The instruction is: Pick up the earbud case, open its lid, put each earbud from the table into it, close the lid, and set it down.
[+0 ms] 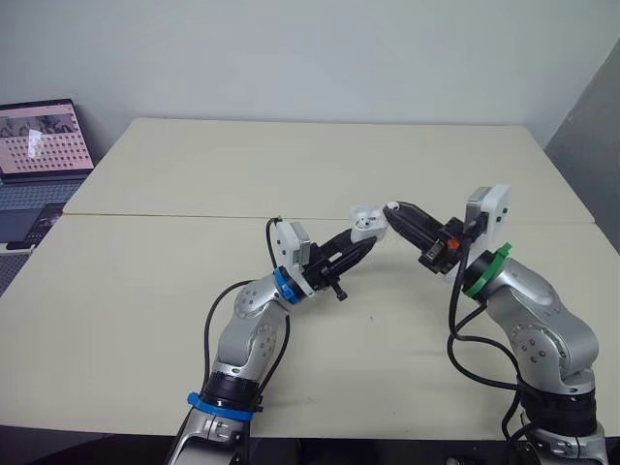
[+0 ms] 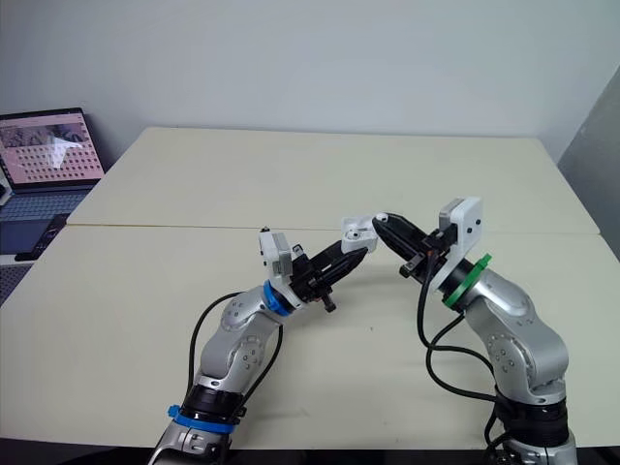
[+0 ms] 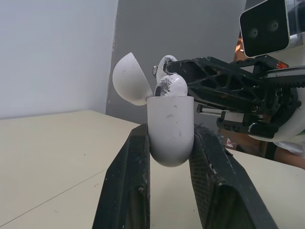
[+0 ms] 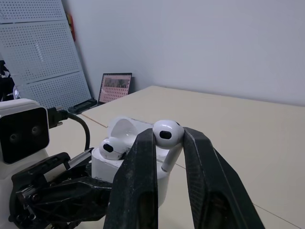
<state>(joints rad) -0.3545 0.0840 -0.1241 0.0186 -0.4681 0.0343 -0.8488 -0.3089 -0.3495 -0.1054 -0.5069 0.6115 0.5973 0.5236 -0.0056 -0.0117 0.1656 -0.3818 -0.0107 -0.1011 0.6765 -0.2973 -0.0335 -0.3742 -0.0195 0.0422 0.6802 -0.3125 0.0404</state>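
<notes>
Glossy white earbud case [image 3: 170,124], rounded lid [image 3: 129,78] flipped open, clamped upright in the left claw [image 3: 169,143] above the pale beige worktop [image 1: 291,165], one white earbud [image 4: 112,149] seated inside. Second white earbud [image 4: 167,133] pinched by its head in the right claw [image 4: 169,138], stem down, just over the case's open mouth. Open laptop [image 1: 44,145] beyond the worktop's far left edge.

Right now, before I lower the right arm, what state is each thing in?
left gripper: shut on the earbud case.
earbud case: held off the table.
lid: open, tipped back.
first earbud: seated in the case.
second earbud: pinched at the case's open top, not seated.
right gripper: shut on the second earbud.
laptop: open, screen lit.
</notes>
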